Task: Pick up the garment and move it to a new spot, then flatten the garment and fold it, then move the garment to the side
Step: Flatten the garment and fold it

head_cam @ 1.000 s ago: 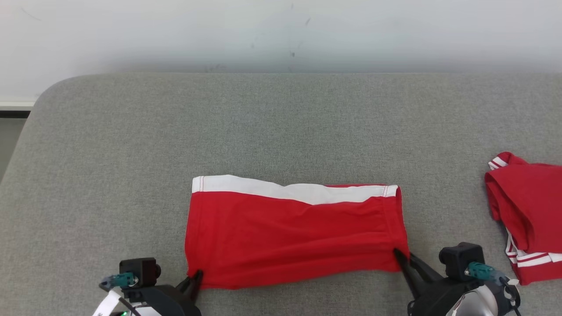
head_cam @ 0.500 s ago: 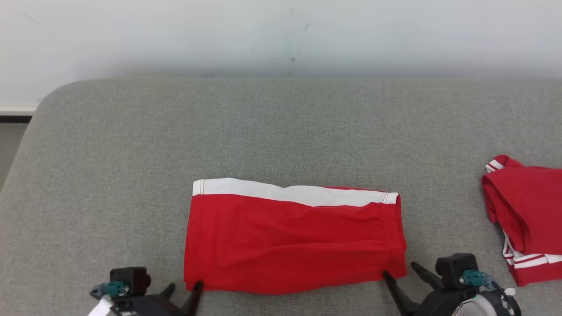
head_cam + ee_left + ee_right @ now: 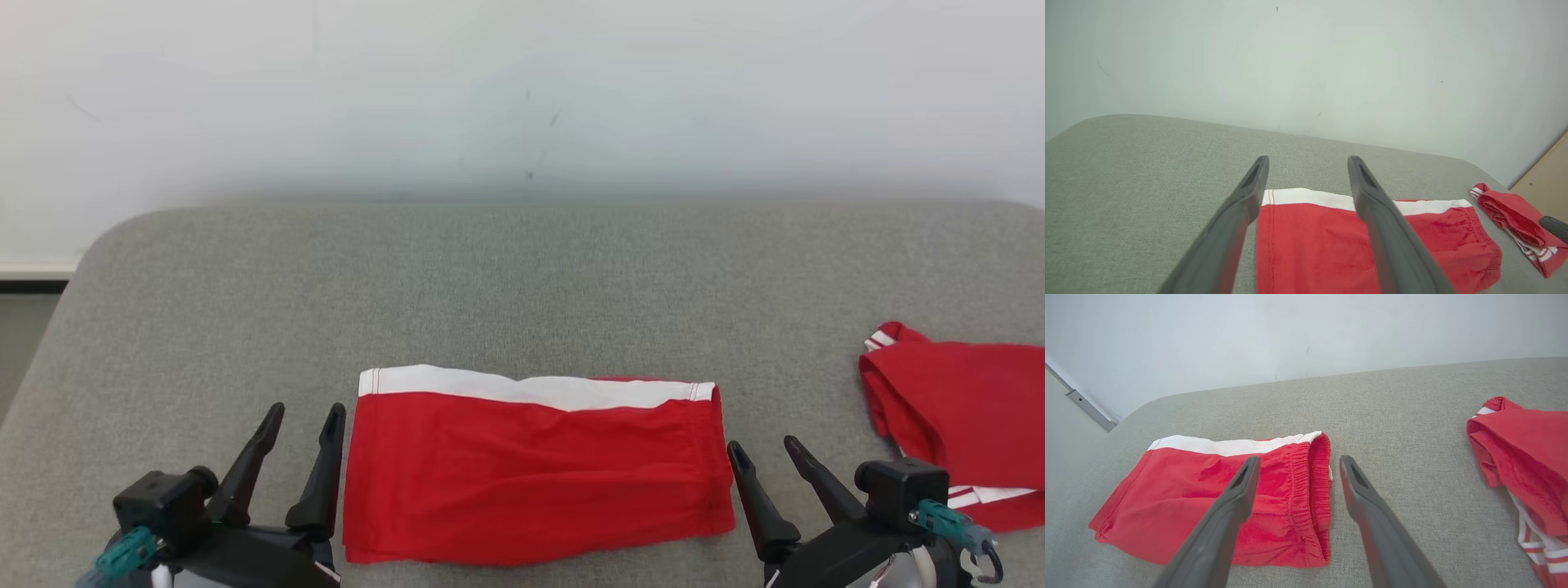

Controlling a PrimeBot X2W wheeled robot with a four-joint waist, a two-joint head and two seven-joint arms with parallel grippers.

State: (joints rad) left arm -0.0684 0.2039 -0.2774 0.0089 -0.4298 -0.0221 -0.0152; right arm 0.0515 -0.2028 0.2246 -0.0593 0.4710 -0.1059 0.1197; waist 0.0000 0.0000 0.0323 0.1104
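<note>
A grey, cloth-covered surface (image 3: 522,278) with rounded far corners spreads across the head view and ends at a plain white wall (image 3: 522,90) that bears a few small dark marks (image 3: 529,175). Near the right edge of the surface lies a crumpled red piece of clothing (image 3: 963,400), bunched and partly folded over itself, with thin white stripes at its near and far ends. At the far left, below the wall, runs a dark strip (image 3: 33,285), and the left wrist view shows a tan panel (image 3: 1549,171) beside the wall past the surface's right end.
</note>
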